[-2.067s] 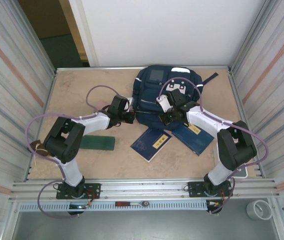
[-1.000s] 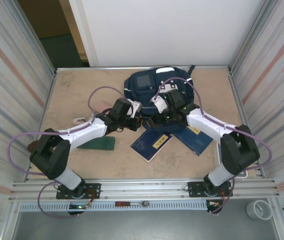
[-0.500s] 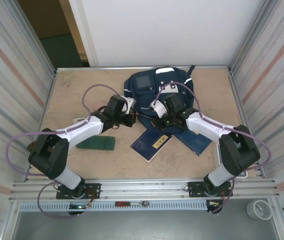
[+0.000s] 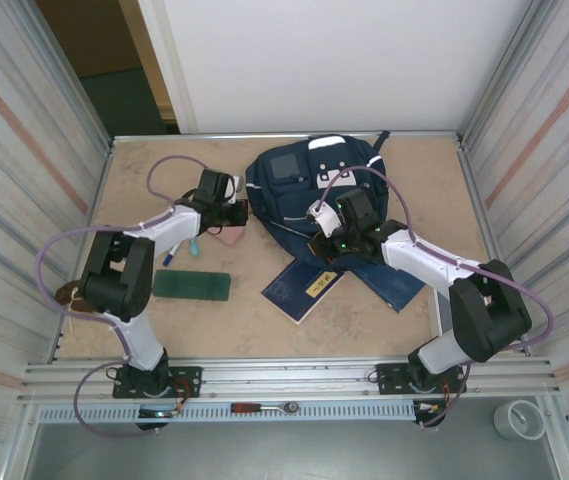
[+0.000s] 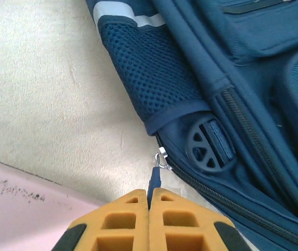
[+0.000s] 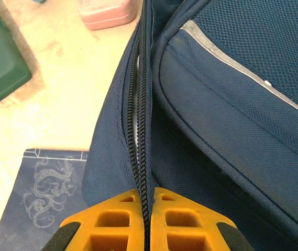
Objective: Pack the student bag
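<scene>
The bag [image 4: 286, 190] lay far-centre on the table [image 4: 434, 200], seemingly soft and floppy; left gripper [image 5: 150, 194] clamped its zip pull [image 5: 155, 179]; right gripper [image 6: 146, 194] pinched the zip seam [image 6: 144, 130]; likely the best holds.

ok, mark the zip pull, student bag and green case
zip pull [image 5: 155, 180], left wrist view, on its blue tab.
student bag [image 4: 282, 205], top external view, on navy fabric below its square patch.
green case [image 4: 194, 286], top external view, middle of its top.

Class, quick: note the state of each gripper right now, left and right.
Left gripper: closed on the zip pull of the student bag.
Right gripper: closed on the student bag's zipper edge.
</scene>
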Controlling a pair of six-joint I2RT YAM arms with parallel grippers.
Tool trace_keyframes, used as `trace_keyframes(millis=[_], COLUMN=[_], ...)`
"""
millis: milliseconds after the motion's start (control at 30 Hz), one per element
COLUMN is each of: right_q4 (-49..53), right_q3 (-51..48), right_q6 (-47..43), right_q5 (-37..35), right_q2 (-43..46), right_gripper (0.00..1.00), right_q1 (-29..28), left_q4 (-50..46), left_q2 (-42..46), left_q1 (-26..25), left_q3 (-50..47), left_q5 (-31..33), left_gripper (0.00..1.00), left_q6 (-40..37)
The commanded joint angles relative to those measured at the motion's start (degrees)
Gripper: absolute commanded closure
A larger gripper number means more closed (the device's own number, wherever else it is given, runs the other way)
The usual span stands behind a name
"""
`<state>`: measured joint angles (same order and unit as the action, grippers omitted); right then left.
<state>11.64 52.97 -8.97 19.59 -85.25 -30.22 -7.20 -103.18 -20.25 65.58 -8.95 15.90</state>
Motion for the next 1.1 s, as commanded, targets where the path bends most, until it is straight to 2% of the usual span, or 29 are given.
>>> trace_keyframes(millis=[0,200,267,333,467,567,667,733,800,900,1067], right_q4=[-2.0,-1.9,-0.2,1.6,5.0,8.6,14.0,16.5,17.4,16.6,17.8], right_q3=[0.9,2.7,4.3,6.1,8.3,9.8,12.8,14.2,14.8,15.8,20.7], right_q6=[3.0,3.8,4.2,5.6,10.4,18.2,23.7,25.3,27.0,28.6,28.8], right_q5=[1.9,4.1,4.1,3.5,0.6,-4.5,-12.8,-19.2,-19.0,-15.0,-13.0], right_q2=[1.0,-0.5,-1.5,-2.9,-3.7,-3.3,-5.0,-6.6,-8.1,-10.8,-18.2], right_gripper=[1.00,1.00,0.89,0.66,0.38,0.28,0.25,0.23,0.24,0.30,0.42], right_q1=[0.8,0.6,0.6,0.7,2.4,7.0,10.5,11.6,14.4,18.1,18.6], left_q4=[0.2,-0.9,-1.6,-1.2,0.8,3.7,6.2,6.3,4.9,1.4,-0.4], left_q2=[-2.6,-7.3,-6.2,-3.3,5.0,10.9,14.1,14.8,14.0,10.9,7.1], left_q1=[1.0,1.0,1.0,1.0,1.0,1.0,0.5,-1.8,-4.7,-9.0,-12.7], left_q3=[3.0,6.5,6.1,4.0,-2.7,-8.2,-11.7,-11.8,-10.0,-5.5,-2.2], left_q5=[2.3,4.9,5.1,4.8,2.8,-1.2,-5.1,-5.5,-4.8,-2.6,-0.9], left_gripper=[1.00,1.00,1.00,0.87,0.57,0.40,0.35,0.33,0.32,0.32,0.31], left_q6=[-0.2,-1.0,-1.3,-1.3,-0.8,0.7,4.0,5.6,6.0,5.1,4.4])
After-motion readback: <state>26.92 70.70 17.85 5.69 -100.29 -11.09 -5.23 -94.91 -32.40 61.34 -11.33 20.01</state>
